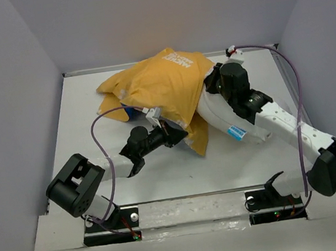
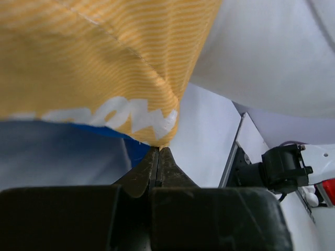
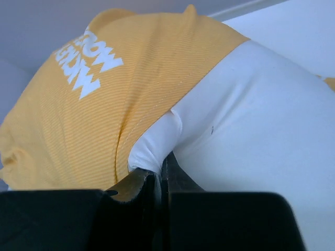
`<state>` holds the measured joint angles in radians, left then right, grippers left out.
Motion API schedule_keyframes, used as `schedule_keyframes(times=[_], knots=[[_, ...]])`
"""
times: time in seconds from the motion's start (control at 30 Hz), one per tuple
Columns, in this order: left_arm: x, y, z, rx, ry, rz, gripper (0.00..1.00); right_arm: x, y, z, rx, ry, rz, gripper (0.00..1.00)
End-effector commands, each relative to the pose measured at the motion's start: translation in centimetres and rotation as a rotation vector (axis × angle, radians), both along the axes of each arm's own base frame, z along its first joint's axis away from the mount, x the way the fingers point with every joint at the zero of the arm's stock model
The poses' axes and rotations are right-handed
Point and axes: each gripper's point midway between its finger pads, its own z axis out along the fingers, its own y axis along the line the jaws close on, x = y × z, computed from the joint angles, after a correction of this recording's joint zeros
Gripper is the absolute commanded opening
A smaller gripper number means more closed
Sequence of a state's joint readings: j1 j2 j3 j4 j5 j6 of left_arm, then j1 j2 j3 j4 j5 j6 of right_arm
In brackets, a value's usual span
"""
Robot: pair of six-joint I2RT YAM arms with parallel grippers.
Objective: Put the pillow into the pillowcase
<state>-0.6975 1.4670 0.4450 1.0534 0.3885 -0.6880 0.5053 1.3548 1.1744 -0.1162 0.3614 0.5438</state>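
Left pincer [image 2: 158,150] tight on pillowcase [image 2: 104,63] (hem)

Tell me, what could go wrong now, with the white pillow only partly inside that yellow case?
1. The left gripper pinches only a thin corner of the pillowcase; a pull might slip it free.
2. The right gripper holds a small fold of the pillow right beside the pillowcase's hem, so it may slip off or drag the hem along.
3. Much of the pillow lies outside the bunched pillowcase, so it could jam.
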Motion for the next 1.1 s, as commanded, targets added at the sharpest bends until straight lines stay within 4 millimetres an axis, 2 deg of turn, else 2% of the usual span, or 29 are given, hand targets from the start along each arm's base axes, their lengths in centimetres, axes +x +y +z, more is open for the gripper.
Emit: schedule_keyframes(times=[0.0,0.03,0.07,0.1,0.13,0.17,0.2,0.23,0.27,0.33,0.37,0.47,0.5,0.53,0.57,0.6,0.63,0.67,0.7,0.73,0.77,0.8,0.83,0.9,0.93,0.97,1.0,1.03,1.07], knots=[[-2.5,-0.9,-2.4,0.051,0.075,-0.152,0.0,-0.6,1.6,13.7,0.28,-0.489,-0.077,0.0],[-2.0,-1.2,-1.5,0.046,0.057,-0.152,0.0,0.9,4.6,8.7,0.217,-0.4,-0.04,0.0],[-1.5,-2.1,0.9,0.015,0.019,-0.171,0.0,0.4,8.4,5.9,0.181,-0.347,0.026,0.0],[-1.7,-2.5,2.4,-0.011,0.0,-0.191,0.0,0.7,10.2,3.5,0.139,-0.323,0.035,0.0],[-2.0,-2.9,4.0,-0.04,-0.023,-0.208,0.0,2.0,12.7,-0.4,0.086,-0.298,0.057,0.0],[-2.9,-2.9,5.9,-0.073,-0.06,-0.222,0.0,3.0,13.5,-2.4,0.065,-0.259,0.048,0.0],[-4.3,-3.3,6.8,-0.092,-0.068,-0.249,0.0,3.8,14.3,-4.2,0.061,-0.212,0.068,0.0],[-5.5,-3.0,6.6,-0.098,-0.058,-0.267,0.0,4.7,14.8,-4.6,0.093,-0.208,0.083,0.0],[-6.8,-2.4,8.6,-0.148,-0.102,-0.285,0.0,5.2,15.8,-6.4,0.126,-0.179,0.121,0.0],[-8.4,-1.4,9.2,-0.203,-0.082,-0.3,0.0,6.4,16.1,-7.1,0.144,-0.168,0.132,0.0],[-9.0,-0.9,10.9,-0.243,-0.116,-0.307,0.0,6.9,17.1,-7.9,0.149,-0.158,0.156,0.0],[-10.0,-0.2,12.1,-0.277,-0.129,-0.331,0.0,6.6,18.2,-9.4,0.144,-0.108,0.21,0.0],[-10.1,0.0,11.8,-0.261,-0.119,-0.326,0.0,5.6,17.9,-9.1,0.141,-0.1,0.237,0.0],[-9.3,0.7,9.3,-0.175,-0.069,-0.287,0.0,4.6,17.6,-9.4,0.122,-0.071,0.262,0.32],[-8.4,1.9,9.5,-0.152,-0.087,-0.208,0.32,2.8,16.9,-7.7,0.096,-0.081,0.313,0.53],[-7.5,2.9,8.3,-0.095,-0.069,-0.141,0.54,2.3,16.9,-9.0,0.057,-0.035,0.337,0.69],[-5.7,5.4,6.5,0.008,-0.033,-0.001,0.71,0.3,15.3,-8.5,0.004,0.001,0.357,0.83],[-5.5,6.3,6.4,0.034,-0.021,0.023,0.98,-0.7,14.5,-7.8,-0.001,0.013,0.363,0.85],[-4.5,7.3,6.6,0.06,-0.025,0.091,0.99,-2.7,13.4,-6.3,-0.029,0.012,0.4,0.86],[-3.7,8.4,8.1,0.096,-0.047,0.155,0.99,-3.5,12.6,-5.8,-0.055,0.014,0.43,0.86],[-3.7,8.4,9.3,0.094,-0.051,0.155,0.99,-4.2,12.0,-5.2,-0.059,0.02,0.43,0.86],[-3.1,8.6,12.8,0.07,-0.119,0.188,0.99,-5.7,11.0,-4.5,-0.083,0.034,0.479,0.86],[-3.0,8.7,14.0,0.073,-0.13,0.197,0.99,-6.2,10.1,-4.7,-0.096,0.059,0.491,0.86],[-1.5,8.8,15.9,0.101,-0.173,0.243,0.99,-5.7,7.2,-4.8,-0.075,0.084,0.49,0.84],[0.0,8.3,17.0,0.125,-0.178,0.263,0.99,-5.4,5.5,-5.2,-0.078,0.092,0.466,0.85],[1.7,8.6,19.5,0.138,-0.224,0.331,0.99,-4.1,2.6,-6.0,-0.095,0.127,0.41,0.86],[2.9,8.0,17.4,0.186,-0.18,0.337,0.99,-3.6,2.5,-5.7,-0.117,0.114,0.41,0.88],[4.4,7.7,17.4,0.243,-0.215,0.348,0.99,-2.8,0.6,-6.4,-0.167,0.148,0.364,0.91],[7.4,6.7,17.0,0.321,-0.193,0.377,0.99,-2.1,-0.4,-6.7,-0.209,0.16,0.335,0.99]])
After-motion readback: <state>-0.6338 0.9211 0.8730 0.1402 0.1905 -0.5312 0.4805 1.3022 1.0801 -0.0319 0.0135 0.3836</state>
